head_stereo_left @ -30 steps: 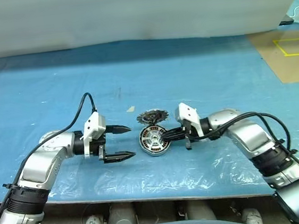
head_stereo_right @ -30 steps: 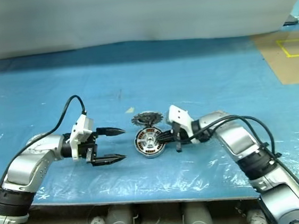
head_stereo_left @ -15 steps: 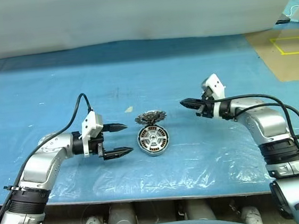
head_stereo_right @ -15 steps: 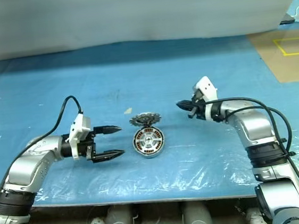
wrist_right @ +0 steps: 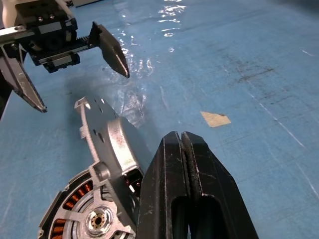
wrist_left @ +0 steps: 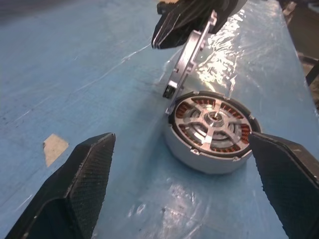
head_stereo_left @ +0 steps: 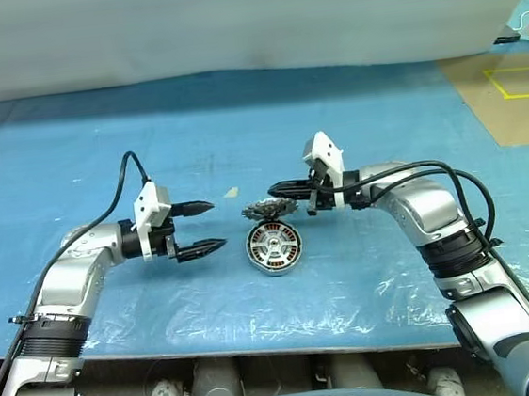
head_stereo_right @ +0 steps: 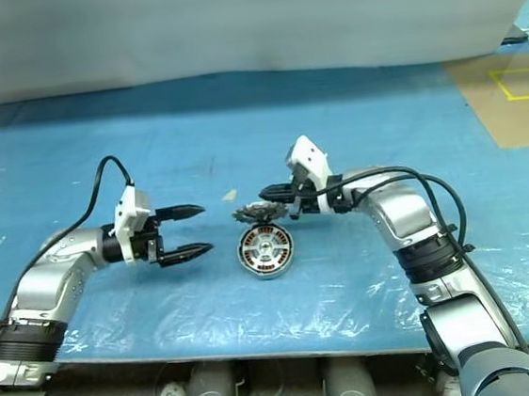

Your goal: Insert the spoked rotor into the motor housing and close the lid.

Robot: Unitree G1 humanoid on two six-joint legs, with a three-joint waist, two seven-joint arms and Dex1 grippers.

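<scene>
Nearest on the blue sheet (head_stereo_left: 369, 291) lay the motor housing (head_stereo_left: 274, 251), flat on its back with the copper windings showing around a silver centre. The spoked rotor (wrist_left: 209, 122) appeared to sit inside it already, its silver spokes crossing the ring of windings, so the insertion looked done.

Left of the housing and a little apart from it, the left gripper (head_stereo_left: 200, 228) hovered with its two black fingers spread wide and nothing between them, pointing right toward the housing.

Just beyond the housing stood the lid (head_stereo_left: 269, 209), tilted up on edge with its lower rim resting against the housing's far rim, like a hatch half raised. The right gripper (head_stereo_left: 283, 191), its fingers pressed tightly together and holding nothing, reached in from the right with its tips at the lid's upper edge; whether they actually touched it could not be told.

What remained, by this reading, was the closing: the lid had yet to be tipped down flat over the rotor and seated on the housing.

A small pale scrap (head_stereo_left: 231, 193) lay on the sheet farther back.
</scene>
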